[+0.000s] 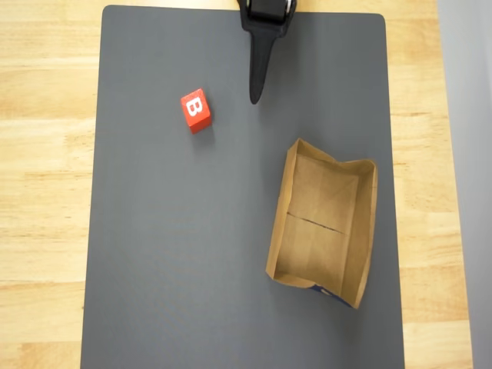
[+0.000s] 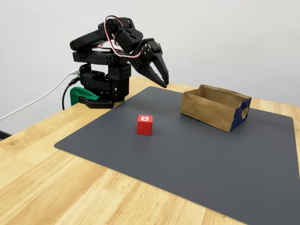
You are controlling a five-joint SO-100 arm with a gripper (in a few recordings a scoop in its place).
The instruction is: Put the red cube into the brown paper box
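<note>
The red cube (image 1: 196,111) (image 2: 145,124), with a white "B" on its top, rests on the dark grey mat at the upper left of the overhead view. The brown paper box (image 1: 319,246) (image 2: 206,110) lies open-topped and empty to the right in both views, with its blue-printed corner at its lower right in the overhead view. My black gripper (image 1: 254,96) (image 2: 164,85) hangs above the mat's far edge, shut on nothing. In the overhead view it points down, a short way right of the cube and above the box.
A dark grey mat (image 1: 177,254) (image 2: 187,159) covers most of the light wooden table (image 1: 46,192) (image 2: 56,187). The arm's base (image 2: 101,84), a green clamp (image 2: 79,95) and cables stand at the mat's far side.
</note>
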